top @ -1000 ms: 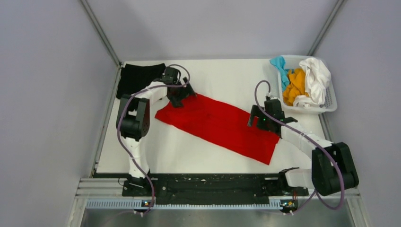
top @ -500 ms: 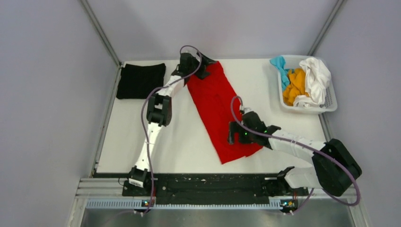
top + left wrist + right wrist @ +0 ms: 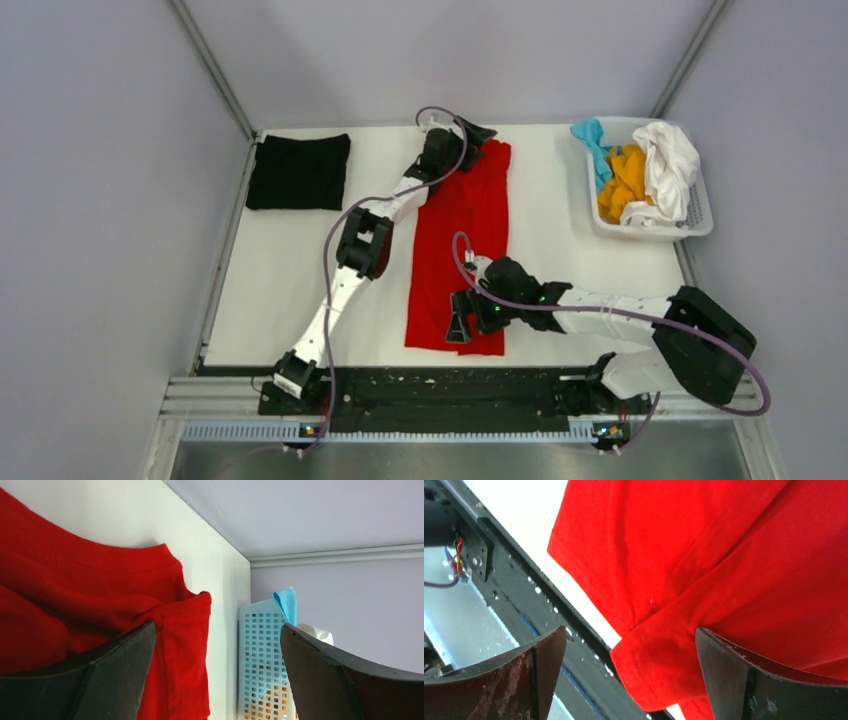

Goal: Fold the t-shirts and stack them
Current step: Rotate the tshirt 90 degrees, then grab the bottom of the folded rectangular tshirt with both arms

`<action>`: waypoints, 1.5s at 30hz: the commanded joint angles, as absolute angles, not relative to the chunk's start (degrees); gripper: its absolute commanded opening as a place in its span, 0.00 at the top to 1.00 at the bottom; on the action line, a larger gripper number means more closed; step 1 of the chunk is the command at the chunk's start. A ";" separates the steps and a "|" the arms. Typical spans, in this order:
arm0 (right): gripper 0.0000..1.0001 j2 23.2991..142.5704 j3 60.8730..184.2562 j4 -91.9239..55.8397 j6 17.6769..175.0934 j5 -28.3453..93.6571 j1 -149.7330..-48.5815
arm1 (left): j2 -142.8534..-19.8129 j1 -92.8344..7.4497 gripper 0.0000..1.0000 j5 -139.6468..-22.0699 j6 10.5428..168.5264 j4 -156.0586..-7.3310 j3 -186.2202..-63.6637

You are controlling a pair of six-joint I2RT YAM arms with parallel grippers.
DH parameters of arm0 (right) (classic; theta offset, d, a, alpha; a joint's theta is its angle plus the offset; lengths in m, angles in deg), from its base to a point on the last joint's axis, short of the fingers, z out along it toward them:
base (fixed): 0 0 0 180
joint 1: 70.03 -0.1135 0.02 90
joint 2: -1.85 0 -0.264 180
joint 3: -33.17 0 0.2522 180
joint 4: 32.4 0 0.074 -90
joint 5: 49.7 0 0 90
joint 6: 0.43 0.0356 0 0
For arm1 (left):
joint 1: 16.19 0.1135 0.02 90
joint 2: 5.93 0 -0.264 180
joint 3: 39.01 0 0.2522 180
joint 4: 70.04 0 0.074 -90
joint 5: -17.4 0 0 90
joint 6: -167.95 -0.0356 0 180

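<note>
I see both sets of jaws spread wide, clamping nothing. My left gripper [image 3: 217,628] sits at the far end of the bright red cloth t-shirt [image 3: 460,240], my right gripper [image 3: 629,630] over its near corner. The shirt lies as a long strip on the white tabletop [image 3: 290,290], enclosed by plain grey walls [image 3: 100,200]. A folded black t-shirt [image 3: 298,170] lies far left, and a white slotted plastic basket [image 3: 700,225] far right. The left arm is stretched far out; the right reaches low, leftward.

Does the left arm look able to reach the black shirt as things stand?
Probably yes. The black shirt lies at the far left, on that arm's side. Only bare table separates it from the open left gripper at the red shirt's far end.
</note>
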State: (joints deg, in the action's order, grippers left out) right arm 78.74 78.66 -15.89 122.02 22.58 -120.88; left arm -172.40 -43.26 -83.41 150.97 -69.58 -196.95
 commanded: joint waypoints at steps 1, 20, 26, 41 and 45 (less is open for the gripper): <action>0.01 71.56 74.05 -14.45 124.15 19.86 -122.84 | -173.98 -41.27 0.02 -77.12 149.17 -67.57 -198.66; 0.01 35.48 69.60 -4.29 132.20 44.71 -122.82 | -150.88 -40.50 0.02 -82.73 132.30 -72.55 -195.67; 0.01 36.78 73.35 9.36 138.70 49.50 -122.73 | -127.02 -42.07 0.01 -85.88 120.49 -83.09 -181.79; 0.37 44.30 68.10 8.75 142.36 43.65 -122.53 | -62.66 -54.38 0.01 -66.44 126.20 -93.96 -95.67; 0.46 49.67 67.94 4.57 142.18 43.01 -122.51 | -57.05 -58.18 0.05 -69.48 131.41 -95.89 -86.17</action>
State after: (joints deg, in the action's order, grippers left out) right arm 46.02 68.16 11.56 142.28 44.33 -122.30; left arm -63.36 -55.07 -69.07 124.22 -95.00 -91.38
